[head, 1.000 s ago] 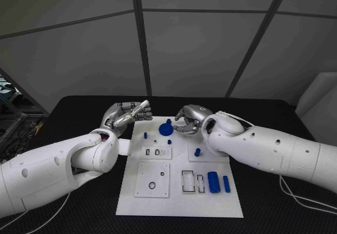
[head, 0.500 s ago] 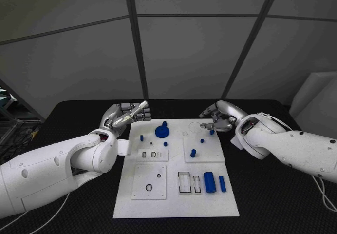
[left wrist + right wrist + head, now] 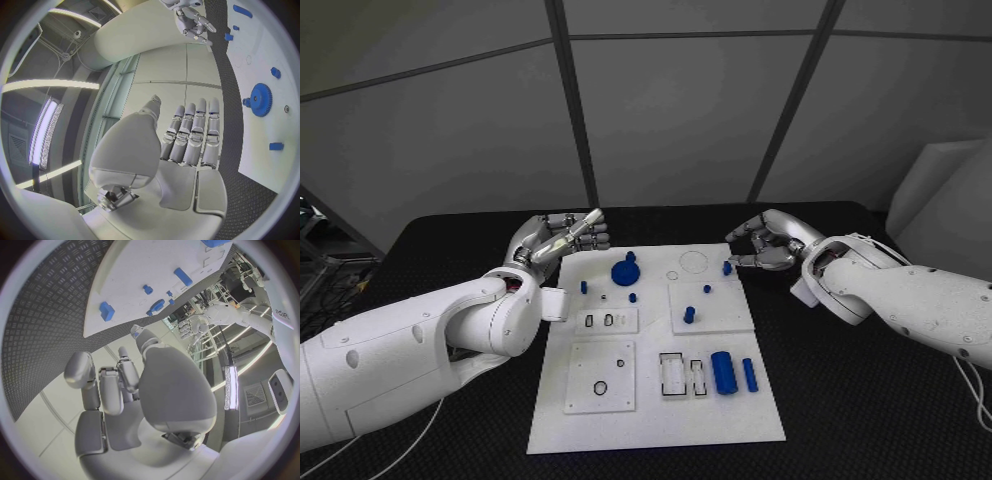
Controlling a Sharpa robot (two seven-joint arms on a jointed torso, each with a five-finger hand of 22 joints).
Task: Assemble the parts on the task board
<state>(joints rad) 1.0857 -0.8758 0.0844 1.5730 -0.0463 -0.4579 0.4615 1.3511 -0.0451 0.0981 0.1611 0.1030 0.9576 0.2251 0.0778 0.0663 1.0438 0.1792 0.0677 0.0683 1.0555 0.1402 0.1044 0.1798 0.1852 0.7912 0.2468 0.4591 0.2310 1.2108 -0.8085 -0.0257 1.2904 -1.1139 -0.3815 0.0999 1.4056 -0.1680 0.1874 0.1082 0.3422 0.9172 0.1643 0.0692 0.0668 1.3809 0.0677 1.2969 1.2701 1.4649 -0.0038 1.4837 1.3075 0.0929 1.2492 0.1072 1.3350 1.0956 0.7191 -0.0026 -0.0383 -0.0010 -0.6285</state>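
The white rectangular task board (image 3: 661,400) lies mid-counter, carrying small blue plastic parts including a blue toothed gear (image 3: 626,270). The silver left hand (image 3: 561,238) hovers beside its far-left corner, fingers (image 3: 190,132) straight, pressed together, empty. The silver right hand (image 3: 767,242) hovers at the far-right corner, fingers curled, holding nothing.

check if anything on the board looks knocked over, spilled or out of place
Nothing stands out. The task board lies flat and square on the table, the blue gear and the other blue parts sit on it, and the left hand and right hand are both raised off it, holding nothing.
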